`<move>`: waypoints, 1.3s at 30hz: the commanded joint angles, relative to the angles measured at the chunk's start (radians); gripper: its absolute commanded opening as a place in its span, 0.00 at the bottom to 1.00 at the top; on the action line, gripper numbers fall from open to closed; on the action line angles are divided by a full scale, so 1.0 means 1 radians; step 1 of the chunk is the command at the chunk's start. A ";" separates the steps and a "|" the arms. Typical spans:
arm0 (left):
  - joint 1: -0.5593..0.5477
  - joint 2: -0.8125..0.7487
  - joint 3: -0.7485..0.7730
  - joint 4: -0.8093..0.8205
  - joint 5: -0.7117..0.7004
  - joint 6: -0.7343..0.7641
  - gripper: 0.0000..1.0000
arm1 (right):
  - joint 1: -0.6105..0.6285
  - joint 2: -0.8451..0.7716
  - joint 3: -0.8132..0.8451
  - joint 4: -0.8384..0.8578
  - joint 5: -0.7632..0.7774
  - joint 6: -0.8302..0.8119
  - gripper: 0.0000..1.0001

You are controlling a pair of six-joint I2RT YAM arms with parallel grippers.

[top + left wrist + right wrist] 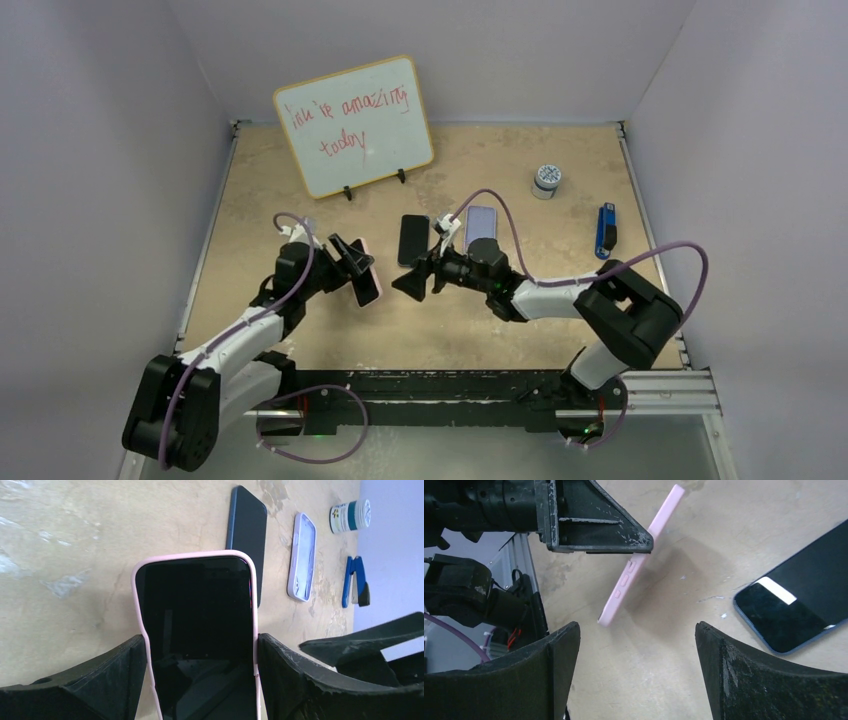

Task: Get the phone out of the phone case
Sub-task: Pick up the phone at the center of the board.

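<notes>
- Left claw (350,262) grips the phone (197,630), in its pink case (255,605), across the long edges, tilted above the table (480,330).
- Right claw (413,281) stands wide, empty, just beside it.
- Farther: dark phone (412,239), lilac case (481,229), both flat.

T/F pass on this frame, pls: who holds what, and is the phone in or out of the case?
1. The left fingers clamp the pink case by its long edges. True.
2. The phone is already out of the pink case. False: the phone sits inside it.
3. The right fingers grip a phone. False: the right fingers stand open and empty; the dark phone lies on the table.
4. The lavender case on the table is empty. True.
</notes>
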 commanded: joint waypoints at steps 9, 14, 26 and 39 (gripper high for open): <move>-0.154 0.009 0.045 0.106 -0.206 -0.108 0.01 | 0.065 0.101 0.113 -0.074 0.052 0.110 0.82; -0.218 0.019 0.055 0.114 -0.263 -0.128 0.01 | 0.065 0.135 0.127 -0.087 0.075 0.133 0.78; -0.321 0.006 0.040 0.168 -0.330 -0.110 0.02 | 0.070 0.194 0.153 -0.073 0.029 0.158 0.56; -0.349 -0.040 0.044 0.200 -0.286 -0.009 0.20 | 0.072 0.188 0.148 -0.048 -0.060 0.139 0.10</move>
